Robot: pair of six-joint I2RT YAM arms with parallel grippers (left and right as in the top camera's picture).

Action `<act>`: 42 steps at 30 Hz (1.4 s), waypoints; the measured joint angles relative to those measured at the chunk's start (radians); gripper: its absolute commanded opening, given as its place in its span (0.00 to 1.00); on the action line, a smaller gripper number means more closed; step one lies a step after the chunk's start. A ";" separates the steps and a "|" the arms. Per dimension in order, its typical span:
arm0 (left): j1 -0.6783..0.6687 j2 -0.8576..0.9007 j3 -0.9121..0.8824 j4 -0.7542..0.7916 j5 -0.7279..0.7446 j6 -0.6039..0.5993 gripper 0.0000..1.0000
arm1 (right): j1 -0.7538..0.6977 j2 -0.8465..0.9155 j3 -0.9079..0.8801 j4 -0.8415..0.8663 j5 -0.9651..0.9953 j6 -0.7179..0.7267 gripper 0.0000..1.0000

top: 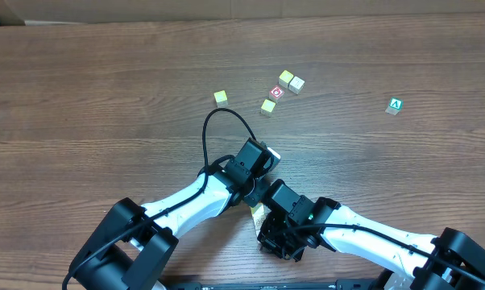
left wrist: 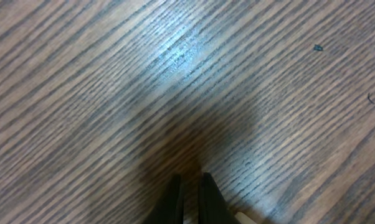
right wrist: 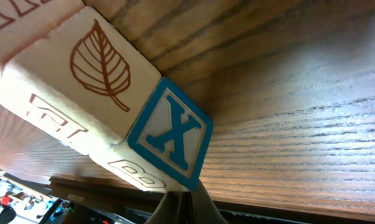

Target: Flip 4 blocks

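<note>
Left gripper (left wrist: 190,185) pinched closed, empty, over bare tabletop (left wrist: 113,74). Right gripper (right wrist: 182,205) closed too, holding nothing, tips just beside X block (right wrist: 172,134). Farther up the tabletop: yellow block (top: 220,97) alone, then three pale blocks (top: 285,78) close around a red block (top: 276,93), A block (top: 395,105) well right.

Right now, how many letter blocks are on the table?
6 in the open: yellow block leftmost; yellow-green block, red O block, pale-green block, cream block clustered; green A block far right. Others hide beneath the arms.
</note>
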State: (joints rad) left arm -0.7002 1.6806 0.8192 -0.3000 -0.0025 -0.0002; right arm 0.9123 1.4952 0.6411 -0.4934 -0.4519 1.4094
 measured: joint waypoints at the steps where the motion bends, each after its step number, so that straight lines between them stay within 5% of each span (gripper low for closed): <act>1: 0.000 0.000 0.000 0.000 -0.002 0.000 0.04 | 0.000 0.000 0.000 0.000 0.002 0.000 0.04; 31: -0.001 0.005 0.046 0.001 -0.111 0.000 0.04 | -0.001 -0.003 0.000 -0.022 0.041 -0.008 0.04; 42: 0.003 0.005 0.094 -0.080 -0.184 -0.014 0.04 | -0.001 -0.154 0.000 -0.154 0.098 -0.012 0.04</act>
State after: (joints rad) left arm -0.6968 1.6859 0.9134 -0.3805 -0.1864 -0.0147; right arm 0.9112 1.3415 0.6411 -0.6476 -0.3542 1.3972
